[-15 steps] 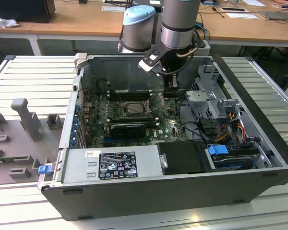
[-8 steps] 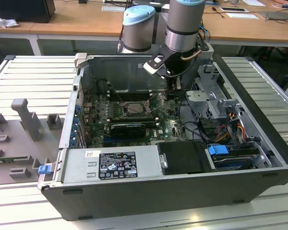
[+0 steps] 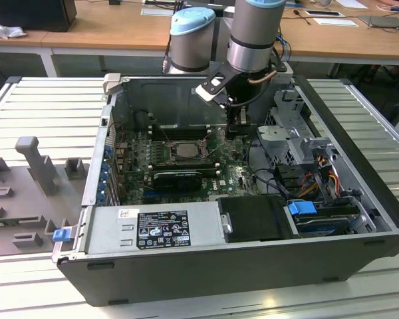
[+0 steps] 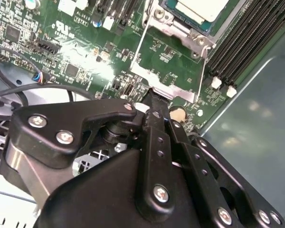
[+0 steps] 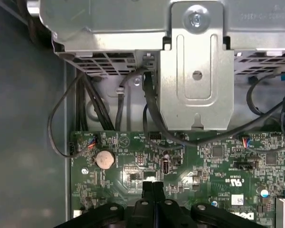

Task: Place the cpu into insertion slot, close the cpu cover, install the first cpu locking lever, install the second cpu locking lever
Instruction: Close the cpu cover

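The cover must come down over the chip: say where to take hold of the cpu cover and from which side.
Take the cpu cover by its free edge, the wider silvery strip nearest the claw, opposite the side by the cpu. It seems swung open, its side rails wire-thin, so come from the claw's side and pinch across that strip.

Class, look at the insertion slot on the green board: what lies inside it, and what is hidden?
The cpu lies inside the insertion slot, its pale metal face uncovered, the silvery cpu cover swung open towards the claw. The slot's contacts beneath the chip are covered.
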Tool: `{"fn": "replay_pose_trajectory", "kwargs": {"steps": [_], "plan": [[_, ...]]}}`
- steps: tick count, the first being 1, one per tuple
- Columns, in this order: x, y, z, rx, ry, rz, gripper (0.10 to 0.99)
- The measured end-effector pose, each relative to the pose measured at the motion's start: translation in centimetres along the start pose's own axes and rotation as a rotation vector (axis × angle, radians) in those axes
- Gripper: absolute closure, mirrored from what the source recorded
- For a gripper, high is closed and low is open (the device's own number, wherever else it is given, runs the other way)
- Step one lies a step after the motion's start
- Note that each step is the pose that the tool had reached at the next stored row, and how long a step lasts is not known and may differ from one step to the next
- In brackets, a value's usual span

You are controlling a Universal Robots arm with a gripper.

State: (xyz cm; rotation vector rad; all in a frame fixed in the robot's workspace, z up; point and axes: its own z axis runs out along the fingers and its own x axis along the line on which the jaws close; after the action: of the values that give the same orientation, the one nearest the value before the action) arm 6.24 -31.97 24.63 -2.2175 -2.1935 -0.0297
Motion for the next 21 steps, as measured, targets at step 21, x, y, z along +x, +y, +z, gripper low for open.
{"fn": "replay_pose_trajectory", "kwargs": {"steps": [21], "plan": [[-0.02,-1.87,0.01,0.000,-0.0001,0.000,0.980]]}}
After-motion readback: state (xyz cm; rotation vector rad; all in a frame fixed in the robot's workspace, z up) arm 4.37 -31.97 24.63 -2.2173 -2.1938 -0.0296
